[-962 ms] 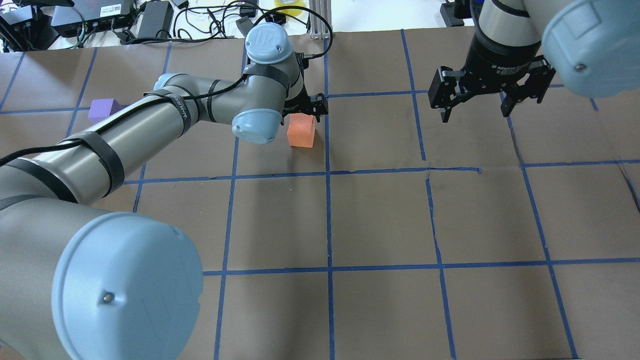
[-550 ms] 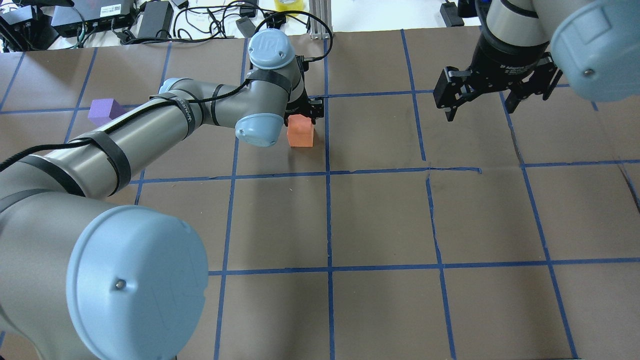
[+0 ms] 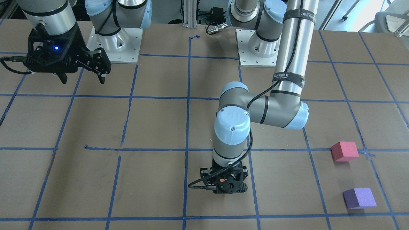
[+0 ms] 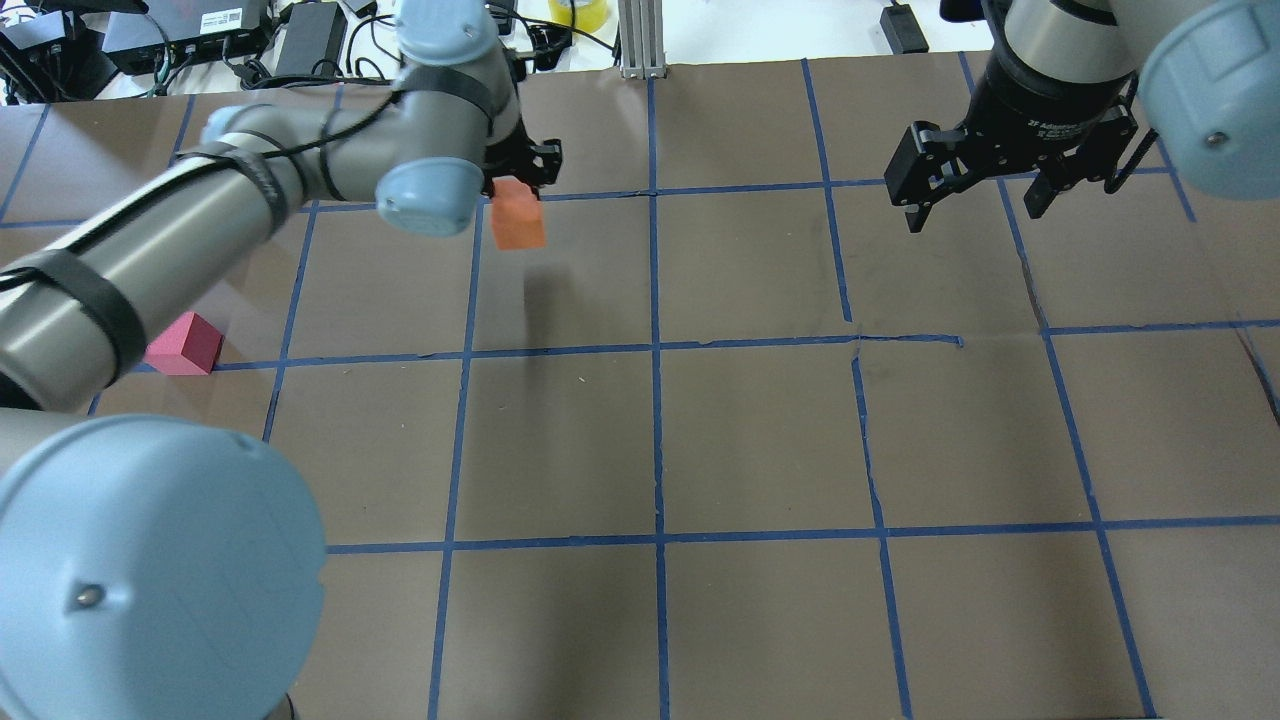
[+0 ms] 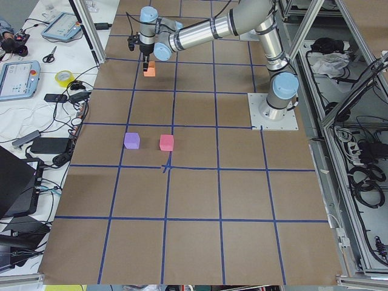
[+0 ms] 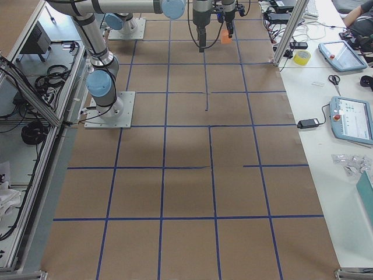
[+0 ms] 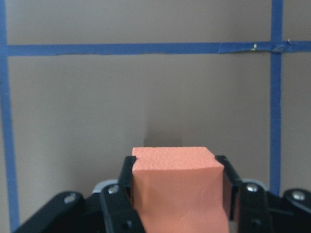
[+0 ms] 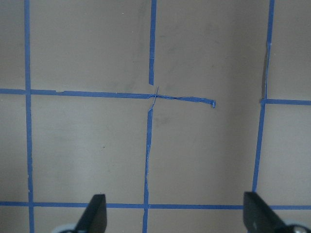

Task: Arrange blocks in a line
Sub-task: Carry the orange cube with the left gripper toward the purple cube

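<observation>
My left gripper (image 4: 520, 190) is shut on the orange block (image 4: 520, 230) and holds it above the paper at the far middle-left. In the left wrist view the orange block (image 7: 177, 187) sits between both fingers. The reddish-pink block (image 4: 185, 345) lies on the paper at the left, by a tape line. The purple block (image 3: 359, 198) lies just beyond the reddish-pink block (image 3: 344, 151) in the front-facing view; my left arm hides it in the overhead view. My right gripper (image 4: 975, 212) is open and empty, high at the far right; it also shows in the right wrist view (image 8: 177, 218).
Brown paper with a blue tape grid (image 4: 657, 345) covers the table. Cables and electronics (image 4: 200, 35) lie beyond the far edge. My left arm (image 4: 150, 260) stretches over the left part of the table.
My left gripper has lifted the orange block and carried it leftward and farther away. The arm now uncovers the reddish-pink block and hides the purple one. The right gripper drifted slightly right.
</observation>
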You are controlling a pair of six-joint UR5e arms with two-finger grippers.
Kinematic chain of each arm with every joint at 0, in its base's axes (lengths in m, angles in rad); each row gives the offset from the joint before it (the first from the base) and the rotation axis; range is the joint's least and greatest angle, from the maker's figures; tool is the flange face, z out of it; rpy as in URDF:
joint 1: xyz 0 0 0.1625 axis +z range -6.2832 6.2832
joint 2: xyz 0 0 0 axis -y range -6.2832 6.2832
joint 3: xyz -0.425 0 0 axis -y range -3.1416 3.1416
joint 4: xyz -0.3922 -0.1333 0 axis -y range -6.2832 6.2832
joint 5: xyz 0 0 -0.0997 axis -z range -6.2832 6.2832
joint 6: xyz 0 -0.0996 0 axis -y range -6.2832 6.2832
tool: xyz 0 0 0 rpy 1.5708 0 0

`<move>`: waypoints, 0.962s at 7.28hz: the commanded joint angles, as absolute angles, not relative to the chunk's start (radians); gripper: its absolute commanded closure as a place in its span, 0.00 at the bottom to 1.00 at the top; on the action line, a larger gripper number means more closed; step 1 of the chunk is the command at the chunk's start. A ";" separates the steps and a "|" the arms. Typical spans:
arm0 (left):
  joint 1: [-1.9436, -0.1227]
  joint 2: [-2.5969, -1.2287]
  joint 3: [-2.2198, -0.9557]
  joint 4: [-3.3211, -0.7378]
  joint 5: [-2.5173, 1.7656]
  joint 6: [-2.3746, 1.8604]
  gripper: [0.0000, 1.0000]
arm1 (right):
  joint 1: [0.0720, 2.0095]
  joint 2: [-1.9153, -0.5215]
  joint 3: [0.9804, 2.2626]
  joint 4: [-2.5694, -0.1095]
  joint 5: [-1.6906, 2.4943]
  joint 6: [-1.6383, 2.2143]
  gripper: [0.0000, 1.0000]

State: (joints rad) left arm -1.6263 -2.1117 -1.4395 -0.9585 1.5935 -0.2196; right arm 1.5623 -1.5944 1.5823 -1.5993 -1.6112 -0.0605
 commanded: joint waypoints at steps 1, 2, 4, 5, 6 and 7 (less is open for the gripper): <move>-1.392 -2.033 -1.416 -1.078 1.455 -0.172 0.86 | 1.563 -1.600 1.583 -1.598 -1.597 -0.060 0.00; -1.311 -2.025 -1.411 -1.129 1.450 -0.155 0.86 | 1.565 -1.603 1.583 -1.598 -1.594 -0.060 0.00; -1.136 -2.032 -1.401 -1.170 1.453 -0.010 0.86 | 1.565 -1.605 1.586 -1.598 -1.565 -0.060 0.00; -1.090 -2.063 -1.378 -1.180 1.453 0.044 0.86 | 1.565 -1.605 1.586 -1.598 -1.537 -0.060 0.00; -1.083 -2.071 -1.371 -1.180 1.456 0.055 0.86 | 1.565 -1.603 1.586 -1.597 -1.537 -0.060 0.00; -1.080 -2.089 -1.380 -1.163 1.542 0.213 0.86 | 1.565 -1.603 1.588 -1.598 -1.537 -0.060 0.00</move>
State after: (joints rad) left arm -1.0941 -2.0691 -1.3786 -1.1738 1.4767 0.0812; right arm 1.5646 -1.6036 1.5866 -1.5977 -1.5413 -0.0598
